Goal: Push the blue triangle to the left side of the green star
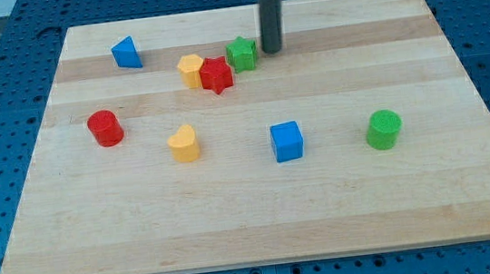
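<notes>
Blue is the colour to watch, and the small blue triangle block [126, 54] sits well apart from the green star-shaped block [241, 53], off toward the view's left of the star and a touch higher on the pale wooden board [263, 217]. So the job looks barely begun, by my reckoning: the triangle is on the correct side of the star already, but far from it, with a long stretch of bare wood to cover.

Trouble sits in the lane, too. A red star-shaped block [216, 75] touches the green star's lower left, and a yellow hexagon-like block [191, 71] presses against that red one, so the spot just left of the green star is crowded.

Now the arm. My tip [271, 50] stands upright just beside the green star on its right, very close, though I cannot tell whether it touches. That puts the rod on the wrong side of the star for this push, well away from the triangle. It has no jaws: it holds nothing, grasps nothing, simply a bare rod resting at board height.
</notes>
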Robot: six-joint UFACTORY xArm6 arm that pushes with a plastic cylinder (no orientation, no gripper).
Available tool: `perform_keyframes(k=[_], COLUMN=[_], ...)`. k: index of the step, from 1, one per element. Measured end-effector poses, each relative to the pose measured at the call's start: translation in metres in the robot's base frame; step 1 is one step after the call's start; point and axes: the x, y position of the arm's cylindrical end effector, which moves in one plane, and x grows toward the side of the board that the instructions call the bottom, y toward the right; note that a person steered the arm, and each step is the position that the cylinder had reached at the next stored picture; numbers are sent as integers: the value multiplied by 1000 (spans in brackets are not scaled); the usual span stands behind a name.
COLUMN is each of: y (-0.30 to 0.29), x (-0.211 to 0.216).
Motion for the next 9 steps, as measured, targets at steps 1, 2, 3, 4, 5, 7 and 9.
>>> perform_keyframes(k=[1,2,3,4,5,7,9], y=[-33,-27,8,-2,-82,-230,-266], x=[0,0,-23,-68,-105,-99,-67])
